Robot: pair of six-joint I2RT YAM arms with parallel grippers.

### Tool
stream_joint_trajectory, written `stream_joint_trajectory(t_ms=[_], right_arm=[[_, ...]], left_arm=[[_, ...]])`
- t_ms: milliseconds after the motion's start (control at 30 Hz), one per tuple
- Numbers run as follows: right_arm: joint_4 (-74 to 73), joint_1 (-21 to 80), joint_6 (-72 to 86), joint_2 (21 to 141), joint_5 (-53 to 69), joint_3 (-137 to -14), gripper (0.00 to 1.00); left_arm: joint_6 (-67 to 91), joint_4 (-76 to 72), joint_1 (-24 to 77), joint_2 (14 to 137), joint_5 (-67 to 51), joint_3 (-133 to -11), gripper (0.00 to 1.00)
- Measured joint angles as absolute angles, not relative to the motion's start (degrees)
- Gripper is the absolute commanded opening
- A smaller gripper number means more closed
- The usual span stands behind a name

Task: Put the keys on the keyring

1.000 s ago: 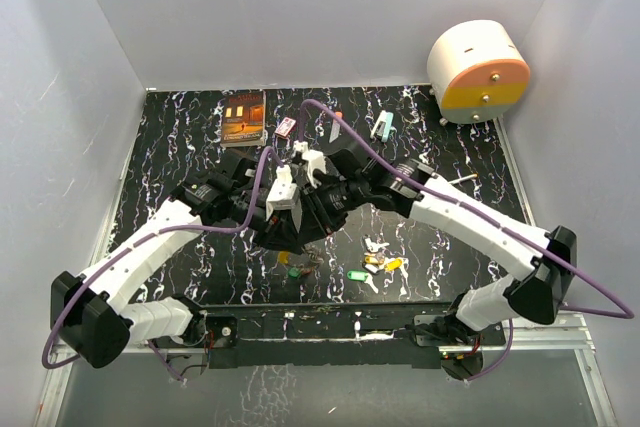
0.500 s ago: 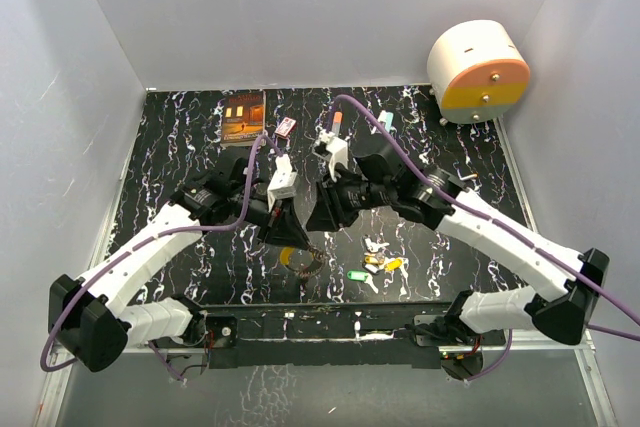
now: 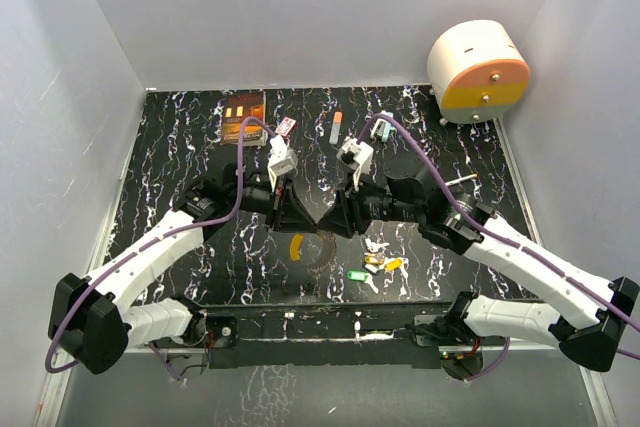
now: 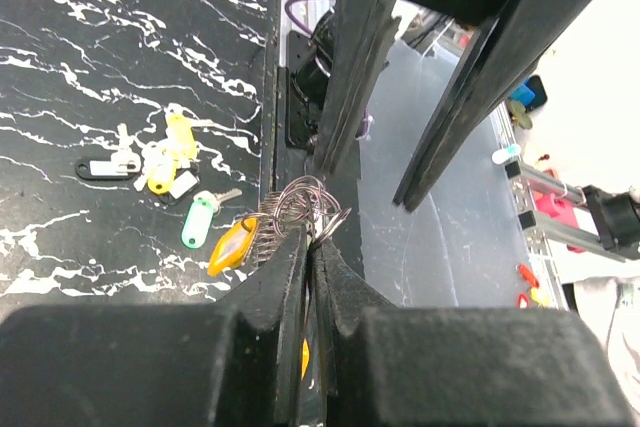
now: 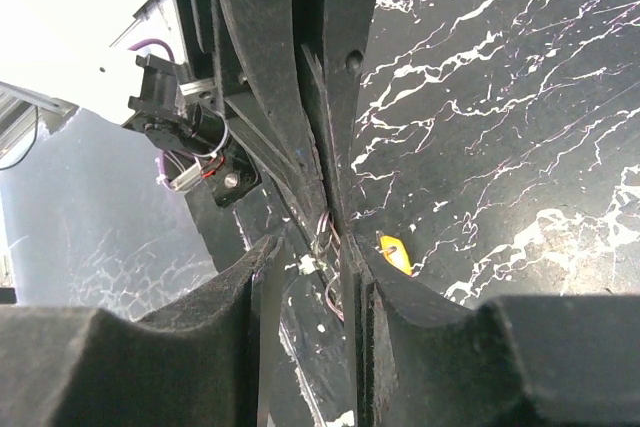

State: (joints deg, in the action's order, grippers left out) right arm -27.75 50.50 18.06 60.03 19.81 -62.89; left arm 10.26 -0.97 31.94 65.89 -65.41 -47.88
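L: left fingers (image 4: 290,269) pinched shut on the keyring (image 4: 303,209) by the desk's (image 4: 100,57) near edge | R: right fingers (image 5: 258,272) spread apart, straddling the left tips | yellow key (image 4: 232,250) hangs at the keyring | loose keys (image 4: 160,162) lie clustered on the desk

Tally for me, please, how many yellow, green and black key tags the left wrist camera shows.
yellow key tags: 3, two loose on the table, one by the keyring at
green key tag: 1
black key tags: 2
Total: 6
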Motion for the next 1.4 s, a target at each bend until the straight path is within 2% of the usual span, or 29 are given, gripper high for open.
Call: stream_joint_trajectory(t_ms=[267, 700, 933, 1067, 1133, 1200, 1267, 1400], right_arm=[[-24.6, 50.5, 18.1, 59.9, 18.3, -59.9, 0.31], [-22.0, 50.5, 18.1, 59.5, 16.0, -59.4, 0.22], [-21.7, 50.5, 18.0, 59.6, 16.0, -59.4, 0.08], [-21.6, 50.5, 18.0, 59.7, 16.0, -59.4, 0.08], [-21.8, 50.5, 18.0, 59.9, 16.1, -59.5, 0.08], [-22.4, 50.5, 18.0, 60.4, 16.2, -59.9, 0.08], [-23.8, 50.5, 18.0, 61.1, 16.5, -60.9, 0.08], [-28.6, 50.5, 18.0, 63.2, 17.5, -64.7, 0.08]], left_arm=[[20.6, -10.3, 31.7, 65.9, -63.7, -46.9, 0.00], [26.7, -15.2, 31.6, 65.9, -63.3, -46.0, 0.00], [27.5, -15.3, 31.6, 65.9, -62.9, -46.0, 0.00], [27.5, -15.1, 31.6, 65.9, -62.7, -46.0, 0.00], [27.0, -14.8, 31.6, 65.9, -62.7, -46.0, 0.06], [26.3, -14.2, 31.5, 65.9, -62.7, -46.0, 0.18], [25.1, -13.3, 31.5, 65.9, -62.8, -46.0, 0.27], [22.9, -11.5, 31.3, 65.9, -63.2, -46.0, 0.34]])
